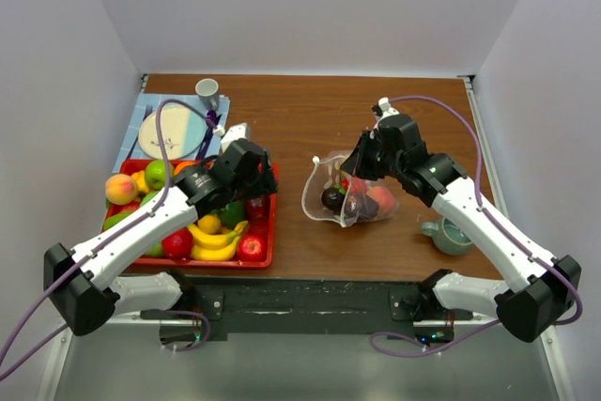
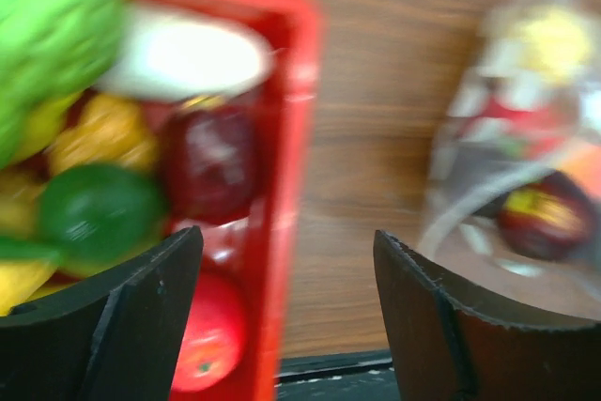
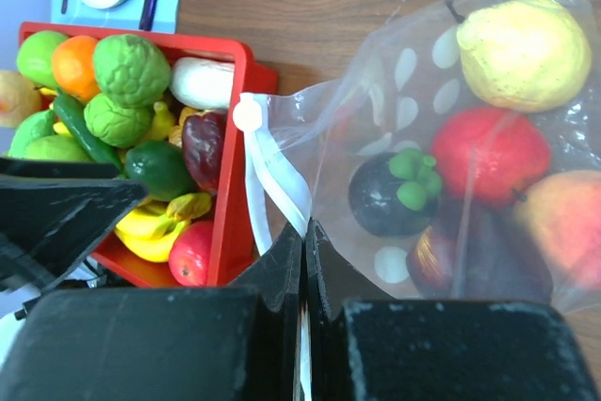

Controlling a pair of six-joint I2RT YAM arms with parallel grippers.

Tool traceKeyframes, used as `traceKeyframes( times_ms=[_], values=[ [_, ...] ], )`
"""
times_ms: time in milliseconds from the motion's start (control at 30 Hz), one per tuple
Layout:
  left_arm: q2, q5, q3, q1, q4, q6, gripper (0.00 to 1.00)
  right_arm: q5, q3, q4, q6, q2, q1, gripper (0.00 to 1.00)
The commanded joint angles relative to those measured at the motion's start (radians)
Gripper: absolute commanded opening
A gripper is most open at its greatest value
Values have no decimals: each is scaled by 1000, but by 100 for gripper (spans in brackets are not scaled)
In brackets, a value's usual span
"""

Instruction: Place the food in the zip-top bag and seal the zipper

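The clear polka-dot zip-top bag (image 1: 349,196) lies mid-table, holding several fruits: a yellow pear (image 3: 522,52), a red apple (image 3: 490,155), a dark mangosteen (image 3: 394,196) and a peach (image 3: 563,228). Its pale zipper strip (image 3: 272,171) runs along the mouth facing the tray. My right gripper (image 3: 303,232) is shut on the zipper edge of the bag (image 3: 413,91). My left gripper (image 2: 286,279) is open and empty, hovering over the right rim of the red tray (image 2: 286,119), between tray and bag (image 2: 526,185). More food fills the tray (image 1: 272,223): bananas (image 1: 214,239), limes, apples, peach (image 1: 120,189).
A light blue mat with a round plate (image 1: 174,135) and a grey cup (image 1: 208,92) sits at the back left. A teal mug (image 1: 449,234) stands right of the bag under my right arm. White walls close in on both sides.
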Motion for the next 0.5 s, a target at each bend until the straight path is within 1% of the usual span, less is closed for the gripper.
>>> traceKeyframes(
  times_ms=[0,167,267,400,467],
  values=[
    [-49,-157,-63,7,-172,-185,73,-31,-14,62,17,9,11,0],
    [-115,-202,-159,18,-211,-326,73,-37,-37,77,23,13,15,0],
    [-125,-217,-192,26,-202,-343,73,-37,-39,77,25,14,17,0],
    [-68,-245,-202,36,-183,-327,74,-41,-39,83,23,17,19,0],
    [-43,-269,-201,41,-177,-327,76,-41,-41,85,25,16,20,0]
  ],
)
